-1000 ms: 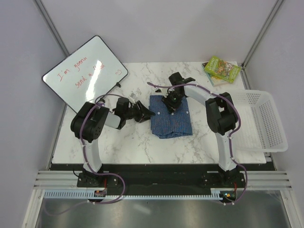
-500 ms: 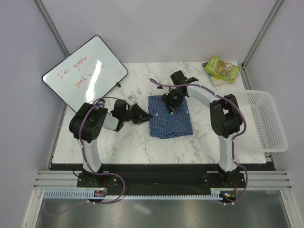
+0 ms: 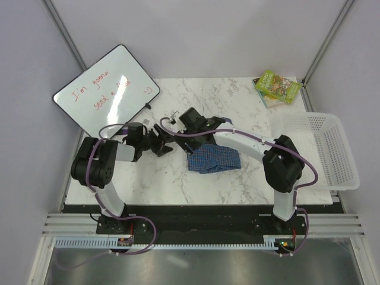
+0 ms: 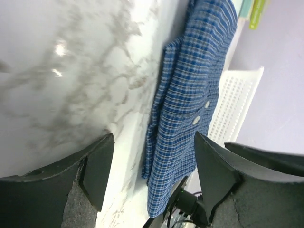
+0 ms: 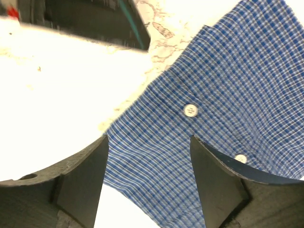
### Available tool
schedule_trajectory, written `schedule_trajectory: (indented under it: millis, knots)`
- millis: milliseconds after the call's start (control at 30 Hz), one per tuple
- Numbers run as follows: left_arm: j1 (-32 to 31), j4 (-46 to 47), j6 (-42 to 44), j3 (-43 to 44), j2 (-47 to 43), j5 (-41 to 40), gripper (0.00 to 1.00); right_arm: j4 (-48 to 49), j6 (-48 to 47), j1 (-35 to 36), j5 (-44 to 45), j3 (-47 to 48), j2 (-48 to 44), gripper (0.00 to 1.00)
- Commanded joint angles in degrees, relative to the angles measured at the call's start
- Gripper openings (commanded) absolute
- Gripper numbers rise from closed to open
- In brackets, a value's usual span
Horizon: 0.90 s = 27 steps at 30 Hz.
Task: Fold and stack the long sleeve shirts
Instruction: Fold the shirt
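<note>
Left claw point(image 4: 153, 142) and right claw point(image 5: 148, 142) both stand with jaws spread and nothing between them. The blue checked shirt point(image 3: 214, 160) lies folded into a small rectangle on the marble desk point(image 3: 148, 178), middle to right, apart from the white mesh basket point(image 3: 332, 154) at the desk's right edge.

The overhead view shows the two claws close together off the shirt's far left corner, with the right arm point(image 3: 249, 141) reaching across above the cloth. The first hazard, as I judge it, is the arms themselves: any move toward the bundle from both sides at once could knock one wrist into the other.

The second hazard is the fold. From the left wrist the stacked edges of the shirt show as loose, slightly lifted layers. A finger sliding in at desk height could catch only the top layer and peel the rectangle open, or push the whole bundle along the smooth marble instead of getting under it.

From the right wrist the claw hangs over a corner of the cloth near a white button point(image 5: 190, 110). Closing there would probably pinch a single ply, and lifting by it would let the rest drop out of shape.

The low right arm could also drag across the shirt and rumple it. No second shirt is in view to stack against.
</note>
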Motion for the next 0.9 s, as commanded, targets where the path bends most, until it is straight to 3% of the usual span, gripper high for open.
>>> schedule_trajectory:
  millis: [0,167,333,700,867]
  knots:
    - [4.29,-16.03,6.51,4.01,-4.53,-4.92,0.77,1.69,7.98,3.71,14.23,3.11,2.25,0.75]
    - [6.06,-29.84,9.86,10.09,-5.50,-10.91,0.77,3.19,11.59,9.07,24.34,2.76,4.01,0.67]
    - [6.06,-30.30,9.42,10.45,-5.60,-11.18,0.77,3.55,13.08,11.28,30.76,4.60,8.30,0.65]
    - [6.15,-30.30,8.98,10.45,-5.77,-11.80,0.77,3.80,17.30,10.93,30.33,1.80,13.59,0.58]
    - [6.15,-30.56,8.28,10.80,-5.42,-11.36,0.77,5.12,18.44,9.79,27.61,-0.49,14.91,0.48]
